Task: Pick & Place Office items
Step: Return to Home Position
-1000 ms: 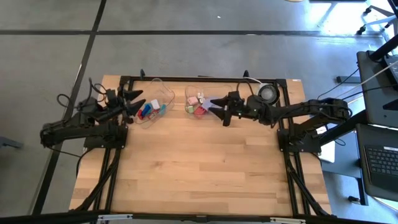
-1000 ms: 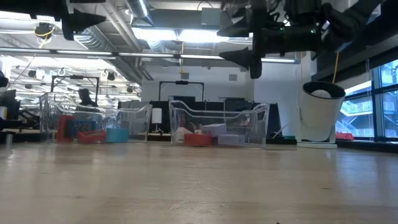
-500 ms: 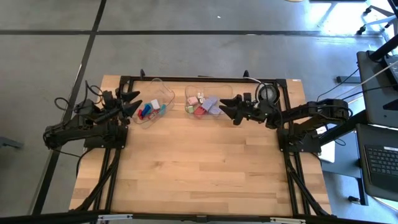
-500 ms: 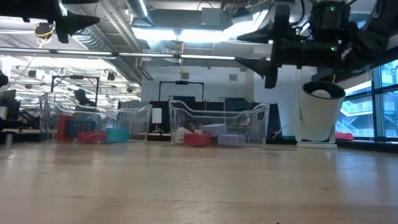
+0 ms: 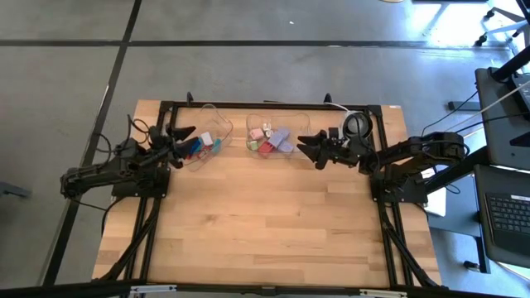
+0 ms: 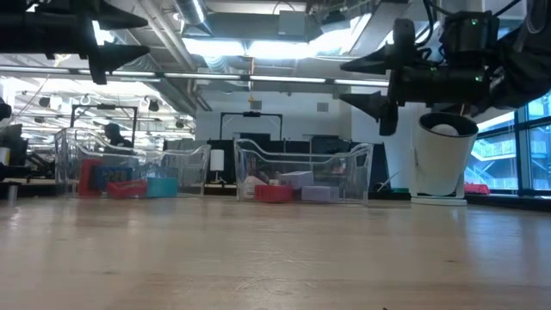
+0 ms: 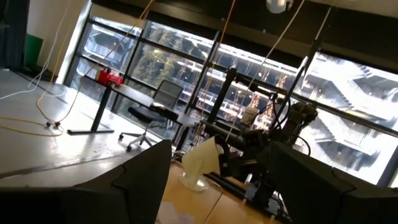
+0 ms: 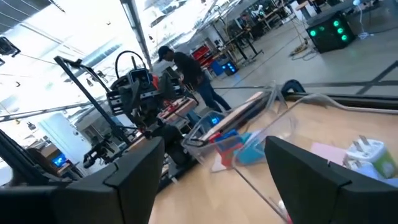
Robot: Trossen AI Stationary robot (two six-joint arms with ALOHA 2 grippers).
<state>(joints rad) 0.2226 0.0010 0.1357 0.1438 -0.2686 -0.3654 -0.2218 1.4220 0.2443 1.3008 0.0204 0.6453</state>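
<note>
The office items are small flat blocks lying in two clear trays at the table's far edge. Blue, red and teal ones (image 5: pixel 200 146) lie in the left tray (image 5: pixel 219 122). White, pink, red, green and lavender ones (image 5: pixel 270 141) lie in the right tray (image 5: pixel 291 117). My left gripper (image 5: pixel 187 141) hangs open in the air at the left tray's left end, with nothing between its fingers. My right gripper (image 5: pixel 303 147) is also open, to the right of the right tray and pointing at it. In the low view both grippers (image 6: pixel 142 34) (image 6: pixel 353 80) stand well above the tabletop.
A round white object with a dark centre (image 5: pixel 356 124) stands at the far right, behind my right arm; it shows as a white cup (image 6: pixel 443 155) in the low view. Bare wooden tabletop (image 5: pixel 265 215) stretches from the trays to the near edge. People stand in the room beyond.
My right gripper has drawn back from over the right tray toward the table's right edge, sinking and rolling a little. My left gripper has come down beside the left tray. Both have stayed open. No item has moved.
</note>
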